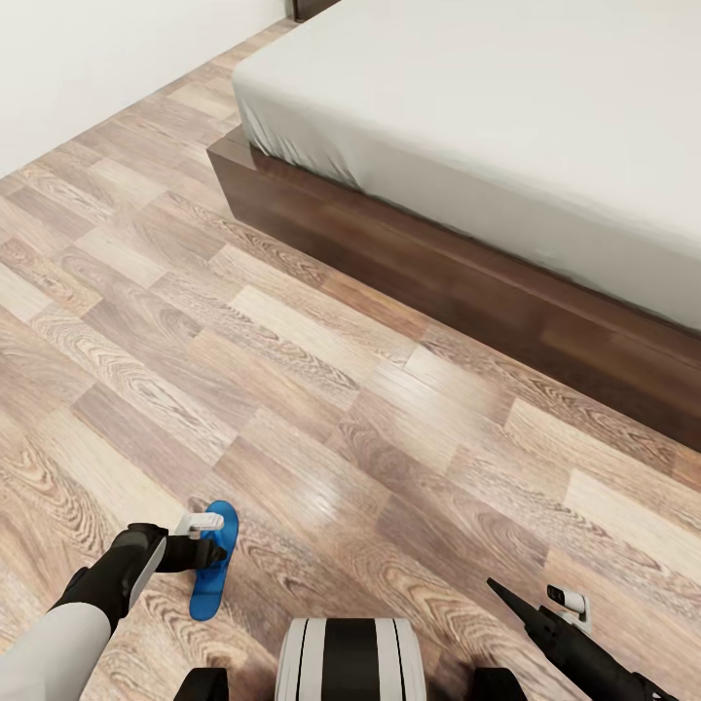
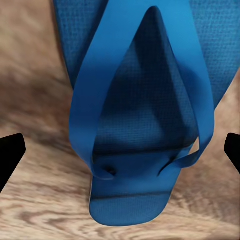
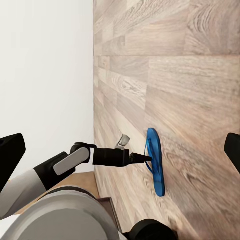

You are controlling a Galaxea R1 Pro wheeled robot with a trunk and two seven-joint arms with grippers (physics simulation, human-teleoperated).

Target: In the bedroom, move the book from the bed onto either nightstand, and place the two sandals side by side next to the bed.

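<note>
One bright blue sandal (image 1: 212, 570) lies flat on the wood-plank floor at the lower left of the head view. My left gripper (image 1: 220, 555) hovers just over it, open. In the left wrist view the sandal's straps (image 2: 135, 100) sit close between the two black fingertips (image 2: 11, 154), which stand wide apart without touching it. My right gripper (image 1: 506, 596) is low at the right, open and holding nothing. The right wrist view looks across at the sandal (image 3: 155, 162) and my left arm (image 3: 75, 162). The bed (image 1: 506, 127) stands beyond, up and to the right. The book and the second sandal are out of view.
The bed's dark wood frame (image 1: 389, 253) runs diagonally across the floor ahead. A white wall (image 1: 88, 58) closes the far left. A dark brown corner (image 1: 310, 8) shows at the top edge beside the mattress. My base (image 1: 350, 660) sits at the bottom centre.
</note>
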